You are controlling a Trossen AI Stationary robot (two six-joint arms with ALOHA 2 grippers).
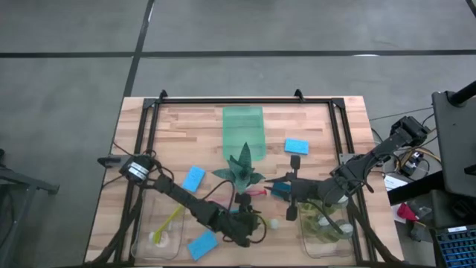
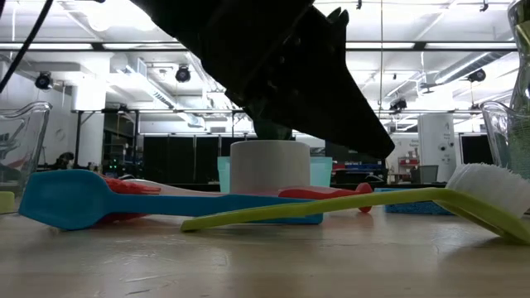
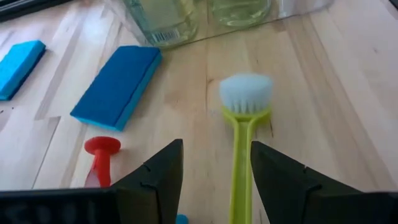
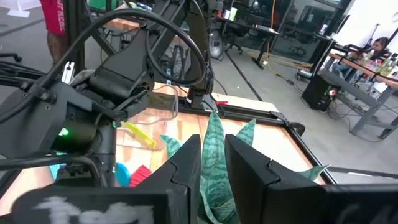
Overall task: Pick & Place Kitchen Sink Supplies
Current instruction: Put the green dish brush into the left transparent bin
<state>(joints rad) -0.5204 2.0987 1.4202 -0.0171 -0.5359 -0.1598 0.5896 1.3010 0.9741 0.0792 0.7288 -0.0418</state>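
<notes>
A yellow-green brush (image 3: pixel 244 118) with a pale bristle head lies flat on the wood, also seen in the low view (image 2: pixel 348 208). My left gripper (image 3: pixel 216 146) hovers open above it, a finger on either side of the handle. In the high view the left gripper (image 1: pixel 244 232) sits near the table's front edge. A blue brush (image 2: pixel 66 199) and a red brush (image 2: pixel 331 193) lie just behind. Blue sponges (image 3: pixel 117 86) (image 3: pixel 18 67) lie flat nearby. My right gripper (image 4: pixel 213 140) waits raised beside the plant (image 4: pixel 214 180), its fingers a narrow gap apart with a leaf showing beyond.
The spiky plant (image 1: pixel 242 171) in a white pot (image 2: pixel 273 165) stands mid-table, with the green tray (image 1: pixel 244 132) behind it. A clear bin (image 1: pixel 327 229) at the front right holds soap bottles (image 3: pixel 165 18). Another bin (image 1: pixel 158 232) at the front left holds a yellow brush. More sponges (image 1: pixel 296 146) (image 1: pixel 193 177) (image 1: pixel 202 244) lie around.
</notes>
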